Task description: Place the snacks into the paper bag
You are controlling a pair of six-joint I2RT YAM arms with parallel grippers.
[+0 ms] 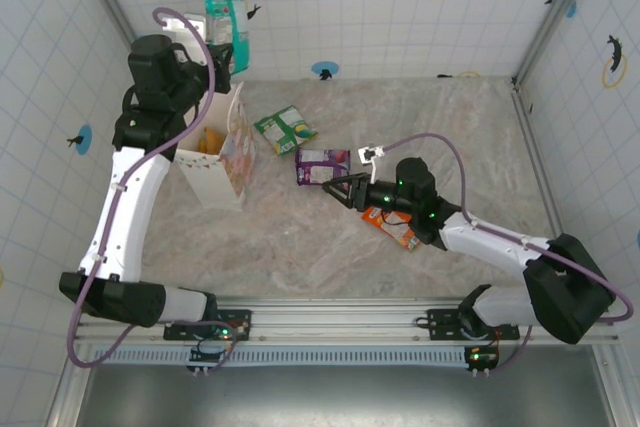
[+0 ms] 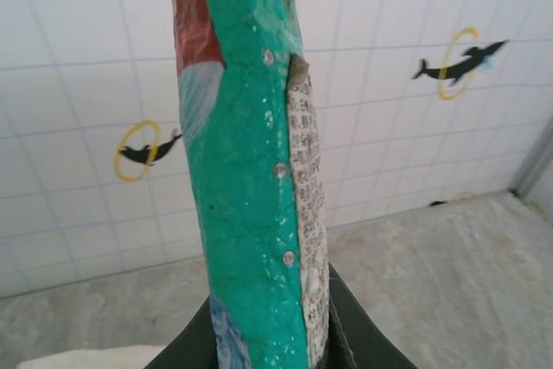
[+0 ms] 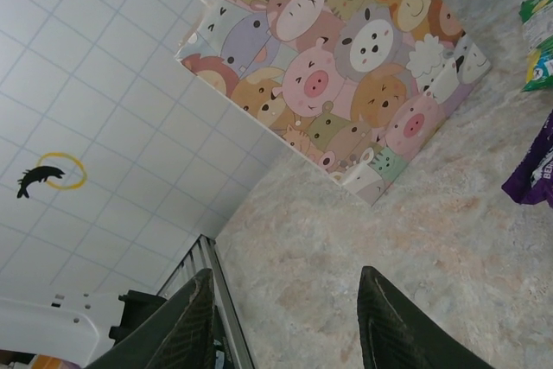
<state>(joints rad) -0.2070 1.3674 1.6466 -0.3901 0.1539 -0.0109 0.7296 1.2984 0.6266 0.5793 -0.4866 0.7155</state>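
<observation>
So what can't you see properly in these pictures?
Inside the bag, top view: its walls hide most of it, so the snacks in there can't be counted.
Orange packet, top view: partly under the right arm.
Purple packet, right wrist view: cut off by the picture's edge.
Teal packet, left wrist view: seen edge-on, top cut off, print too small to read.

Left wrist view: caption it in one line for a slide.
Teal snack packet held upright in the left gripper, dolphin-stickered tile wall behind.
</observation>
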